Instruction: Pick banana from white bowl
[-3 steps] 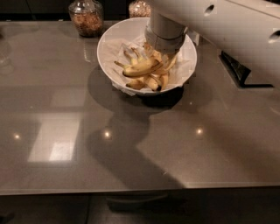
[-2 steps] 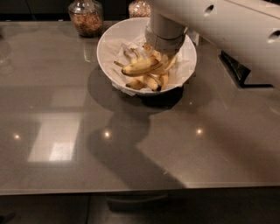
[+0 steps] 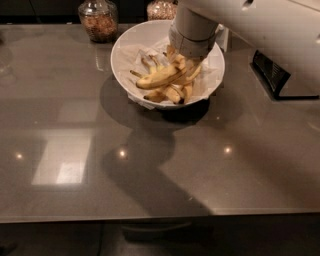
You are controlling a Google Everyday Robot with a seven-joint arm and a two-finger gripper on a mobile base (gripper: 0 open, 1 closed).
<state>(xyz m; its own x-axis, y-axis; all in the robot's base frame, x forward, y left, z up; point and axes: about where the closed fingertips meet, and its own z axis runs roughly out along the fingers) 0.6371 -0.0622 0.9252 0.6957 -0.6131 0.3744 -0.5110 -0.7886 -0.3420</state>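
The white bowl (image 3: 125, 55) stands at the back of the table, lined with crumpled white paper. Several yellow bananas lie in it. The longest, thickest banana (image 3: 159, 78) lies across the top of the pile, its left tip pointing left. My gripper (image 3: 186, 63) reaches down into the bowl from the upper right, right at the banana's right end. The white wrist above hides most of the gripper and the bowl's back right part.
Two glass jars stand behind the bowl, one with brown contents at the left (image 3: 99, 19) and one at the top middle (image 3: 161, 9). A dark flat object (image 3: 272, 75) lies to the right. The grey glossy table (image 3: 150, 175) stretches toward the front.
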